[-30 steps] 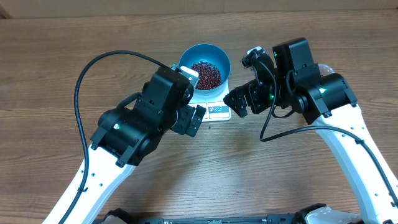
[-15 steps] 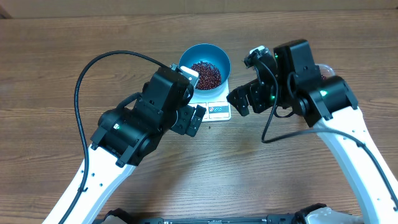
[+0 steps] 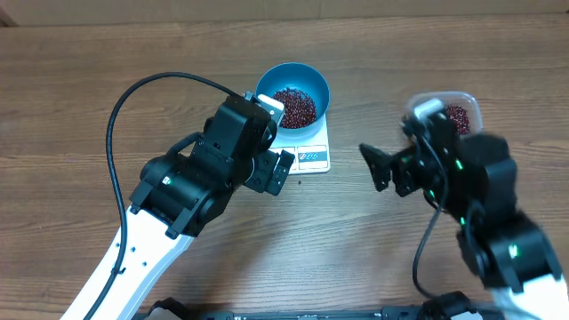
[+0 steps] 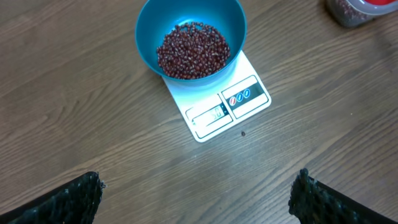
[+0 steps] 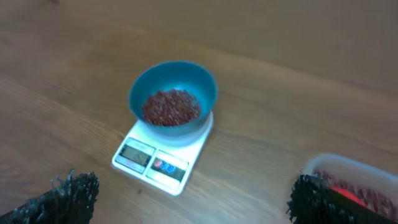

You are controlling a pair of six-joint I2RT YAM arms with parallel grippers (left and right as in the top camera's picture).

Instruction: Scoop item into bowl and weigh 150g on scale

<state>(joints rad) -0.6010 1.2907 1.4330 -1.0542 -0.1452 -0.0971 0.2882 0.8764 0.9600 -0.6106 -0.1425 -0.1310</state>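
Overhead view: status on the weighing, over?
Left fingers open, empty. Right fingers open, empty. Beans in bowl, bowl on scale; display unreadable. Tub off to the side, partly hidden by the right arm.

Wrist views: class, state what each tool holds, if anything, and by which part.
Nothing is held: the left tool and the right tool both stand open, with nothing between their fingers.
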